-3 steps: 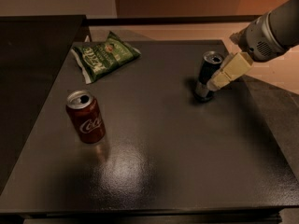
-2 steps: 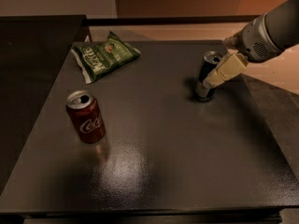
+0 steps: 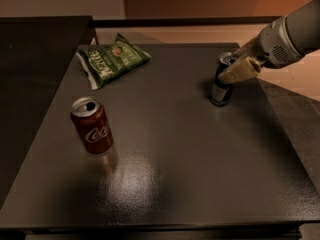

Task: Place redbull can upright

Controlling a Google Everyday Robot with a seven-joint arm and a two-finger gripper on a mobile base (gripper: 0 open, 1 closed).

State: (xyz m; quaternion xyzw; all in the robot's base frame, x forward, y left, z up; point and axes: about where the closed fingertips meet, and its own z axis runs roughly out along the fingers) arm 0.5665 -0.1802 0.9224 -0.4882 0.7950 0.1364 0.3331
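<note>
Shifted slightly leftward, the claw [image 3: 233,73] sits against the top of the redbull can [image 3: 220,92], which stands upright on the desk [image 3: 175,174]; whether it grips, I cannot tell.

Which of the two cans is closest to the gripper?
The slim blue-and-silver redbull can, upright at the far right of the table, gripper at its top. The wider red cola can stands at the near left.

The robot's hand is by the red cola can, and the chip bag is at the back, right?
No. The camera view shows the gripper by the redbull can, at the right. The chip bag is at the back.
</note>
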